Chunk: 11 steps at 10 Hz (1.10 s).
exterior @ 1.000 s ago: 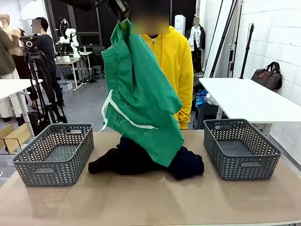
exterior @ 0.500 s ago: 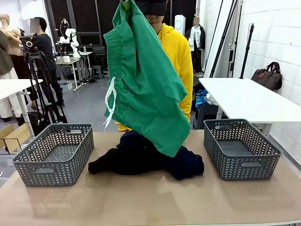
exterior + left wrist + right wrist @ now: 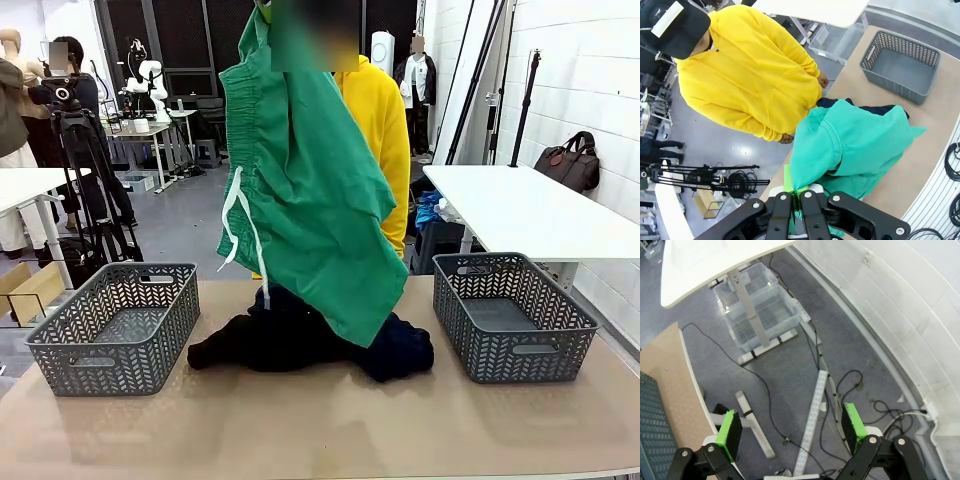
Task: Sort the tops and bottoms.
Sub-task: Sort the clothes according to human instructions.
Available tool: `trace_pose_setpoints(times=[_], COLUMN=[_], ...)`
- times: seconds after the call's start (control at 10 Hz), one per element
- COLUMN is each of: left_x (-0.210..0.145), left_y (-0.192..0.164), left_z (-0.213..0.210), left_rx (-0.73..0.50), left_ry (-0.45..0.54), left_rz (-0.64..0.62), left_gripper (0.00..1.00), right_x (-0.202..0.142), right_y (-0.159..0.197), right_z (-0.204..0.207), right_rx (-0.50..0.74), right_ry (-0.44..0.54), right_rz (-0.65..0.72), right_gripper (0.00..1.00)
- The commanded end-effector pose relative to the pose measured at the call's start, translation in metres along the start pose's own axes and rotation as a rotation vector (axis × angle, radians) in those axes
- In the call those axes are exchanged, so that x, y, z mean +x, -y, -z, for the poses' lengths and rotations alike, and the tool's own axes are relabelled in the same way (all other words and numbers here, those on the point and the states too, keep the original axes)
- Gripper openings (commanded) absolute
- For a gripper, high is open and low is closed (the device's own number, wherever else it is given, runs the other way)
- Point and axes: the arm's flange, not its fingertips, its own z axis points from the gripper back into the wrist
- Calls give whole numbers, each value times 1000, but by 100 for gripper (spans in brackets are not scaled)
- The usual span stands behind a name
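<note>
- Hanging from the top edge of the front view, the green garment (image 3: 300,200) drapes over the middle of the table (image 3: 320,430); its lower hem overlaps the dark pile (image 3: 290,345) of navy-to-black clothes that lies between the left basket (image 3: 150,320) and the right basket (image 3: 500,350); whether hem and pile touch I cannot tell; white cords (image 3: 238,215) dangle from its waistband, so I judge it a bottom; a person in a yellow hoodie (image 3: 385,130) stands behind it.
- Left wrist view: the left gripper (image 3: 796,194) is pinched tight on a bunched edge of the green cloth and looks down its length; this view adds the grip itself and the person's hands (image 3: 823,80) held clear of the clothes, while the front view adds the hang and the cords.
- Right wrist view: the right gripper (image 3: 792,427) stands wide apart, holding nothing, aimed at the floor (image 3: 790,365) beside the table.
- Handling, as I judge it: the cloth is light, limp and prone to swing; a thick seam or the waistband gives the surest hold; in the dark pile, take a raised fold so one piece lifts alone.
</note>
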Motion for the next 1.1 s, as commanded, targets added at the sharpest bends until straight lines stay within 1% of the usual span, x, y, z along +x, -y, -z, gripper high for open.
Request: trace_pose_setpoints(times=[0.0, 1.0], left_x=[0, 0], left_y=[0, 0], left_z=[-6, -6], left_rx=[7, 7], left_ry=[12, 12], left_rz=[2, 2], left_gripper=[0, 0], right_x=[-1, -1], right_y=[-1, -1], right_z=[-2, -2], right_rx=[-3, -3], right_ry=[-6, -6], right_rz=[-11, -11], right_gripper=[100, 100])
